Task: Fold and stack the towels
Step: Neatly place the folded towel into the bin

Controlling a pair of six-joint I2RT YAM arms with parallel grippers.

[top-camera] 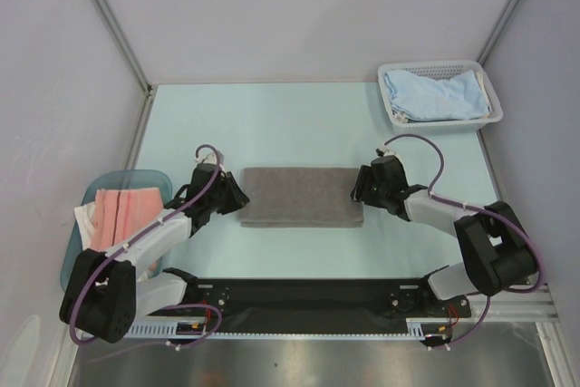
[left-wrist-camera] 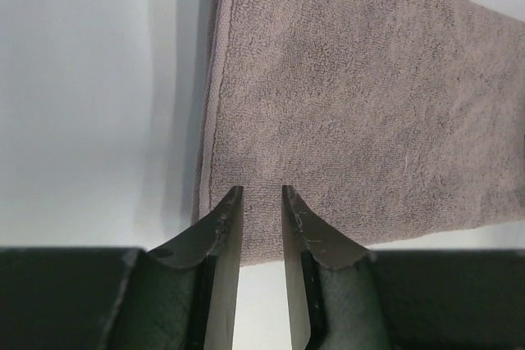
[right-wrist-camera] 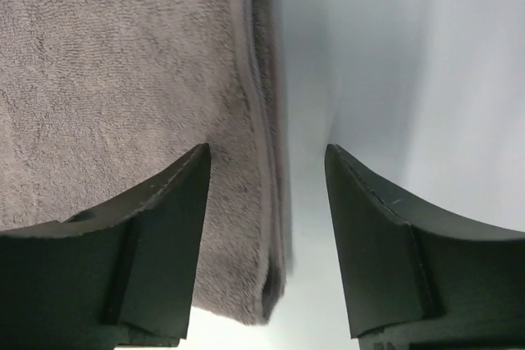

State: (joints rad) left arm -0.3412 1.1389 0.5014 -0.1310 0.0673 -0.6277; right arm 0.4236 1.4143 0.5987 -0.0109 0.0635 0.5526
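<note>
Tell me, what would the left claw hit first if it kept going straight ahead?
The grey towel. The left gripper points at its short end, tips over the cloth in the wrist view; whether they touch it is unclear.

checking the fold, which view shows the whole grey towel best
Top external: the whole grey towel shows, folded flat. The left wrist view shows only its left end, and the right wrist view only its layered right edge.

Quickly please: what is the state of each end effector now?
Left end effector: barely open above the grey towel, holding nothing.
Right end effector: wide open, holding nothing.
</note>
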